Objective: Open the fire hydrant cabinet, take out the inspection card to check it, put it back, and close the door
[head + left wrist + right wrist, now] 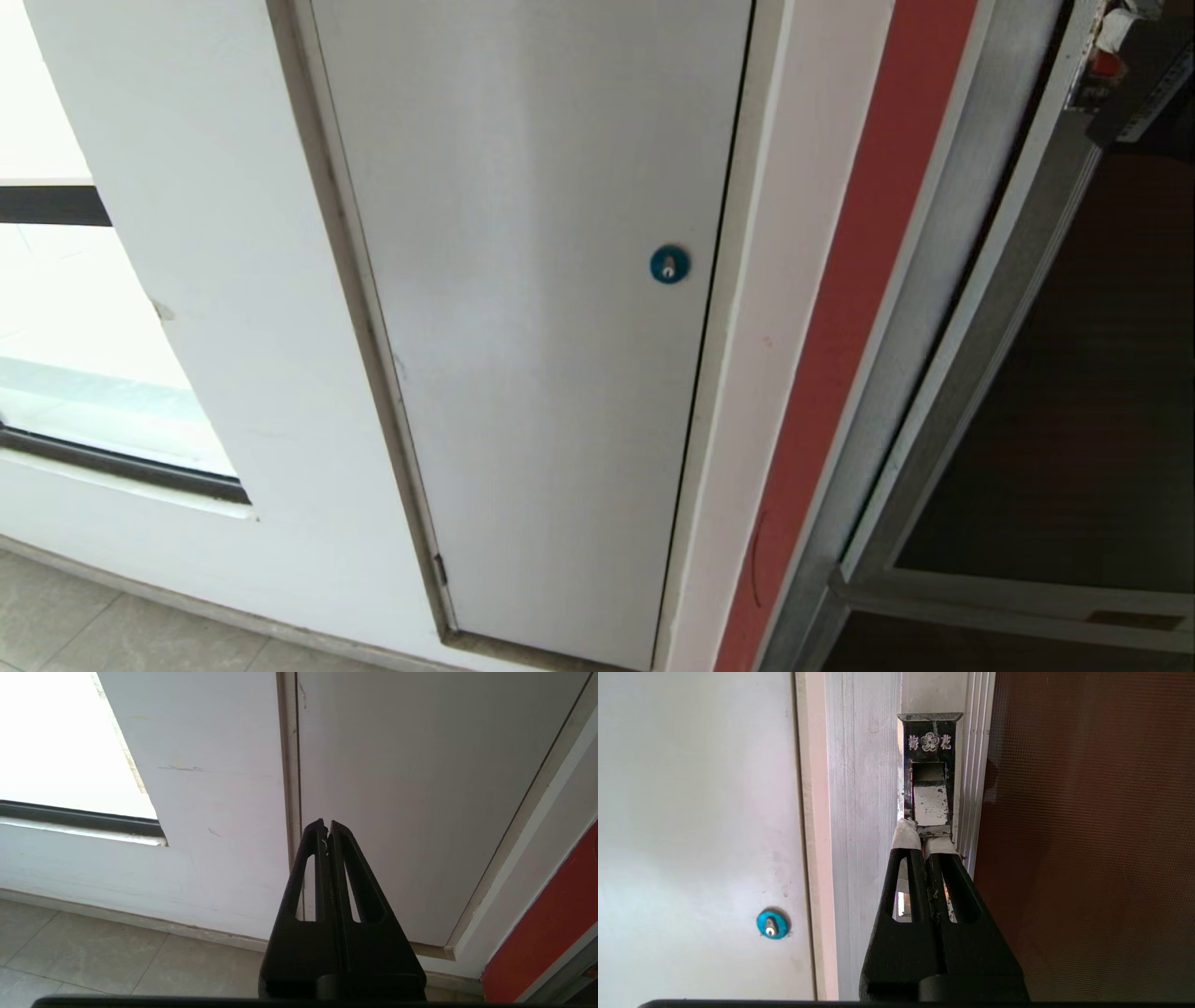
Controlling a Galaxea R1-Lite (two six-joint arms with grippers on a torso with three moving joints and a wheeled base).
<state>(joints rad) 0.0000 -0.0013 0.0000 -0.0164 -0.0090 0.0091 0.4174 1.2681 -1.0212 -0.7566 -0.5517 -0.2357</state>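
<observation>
The fire hydrant cabinet (934, 308) stands at the right of the head view, silver-framed. Its door (1074, 392) is a dark tinted glass panel (1087, 835). A shiny metal latch (930, 779) with a flower emblem sits on the door's frame edge. My right gripper (924, 839) is shut, and its white-taped fingertips (906, 835) rest against the latch's lower lip. Low down, my left gripper (327, 826) hangs shut and empty, facing the white wall near the floor. The inspection card is out of view.
A plain white door (541, 327) with a round blue lock (669, 264) fills the middle of the head view. A red strip (840, 373) runs between it and the cabinet. A bright window (56, 327) is at the left, above a tiled floor (93, 625).
</observation>
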